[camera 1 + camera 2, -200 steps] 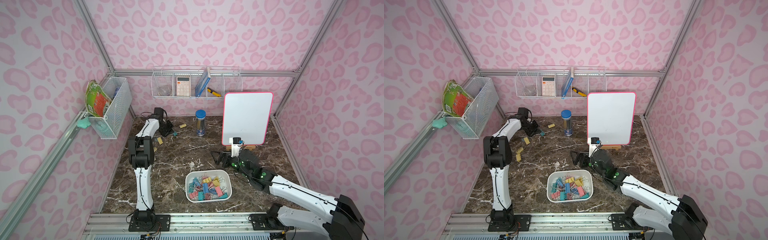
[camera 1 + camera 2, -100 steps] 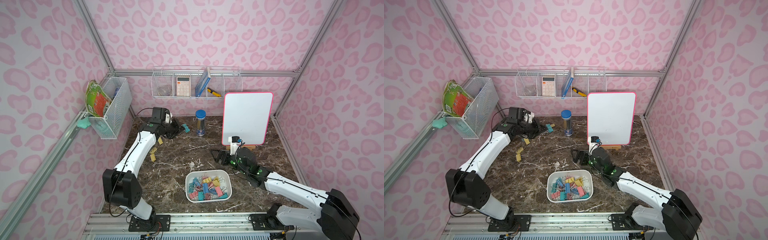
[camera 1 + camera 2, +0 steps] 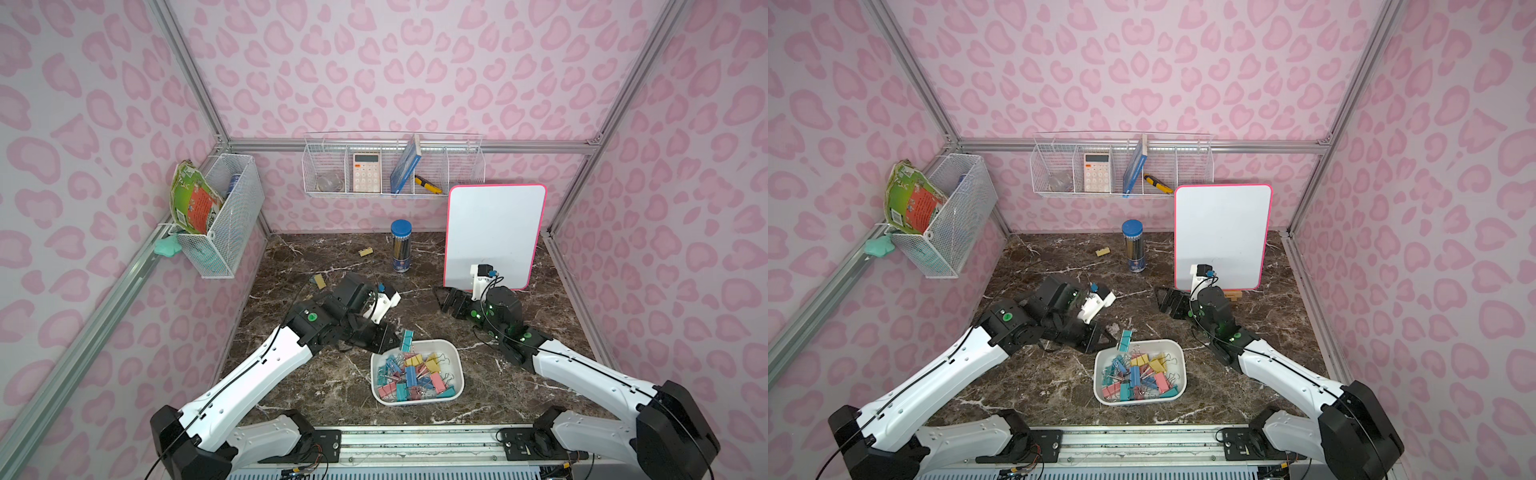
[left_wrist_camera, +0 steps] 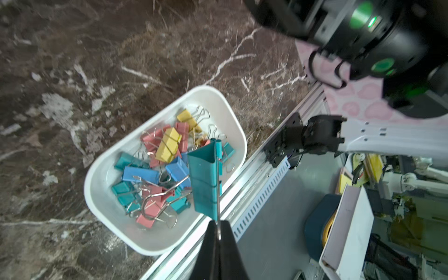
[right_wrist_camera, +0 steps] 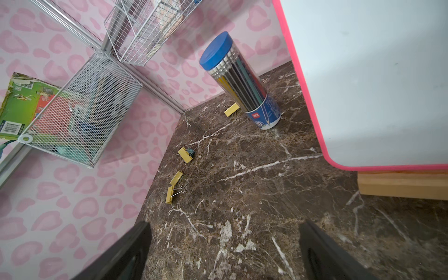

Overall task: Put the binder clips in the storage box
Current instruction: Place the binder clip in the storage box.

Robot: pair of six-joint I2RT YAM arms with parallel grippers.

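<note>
The dark marble bench fills the lower centre of both top views. A pink-rimmed whiteboard stands upright at centre right. The storage box sits at lower centre, heaped with pink, teal, blue and yellow binder clips. The left pincer, clamped tight on the wire handle of a teal clip, hangs it over the box's upper-left corner. The right pincer, spread wide and empty, hovers well above the bench before the whiteboard's lower left. Loose yellow clips dot the bench's upper left.
</note>
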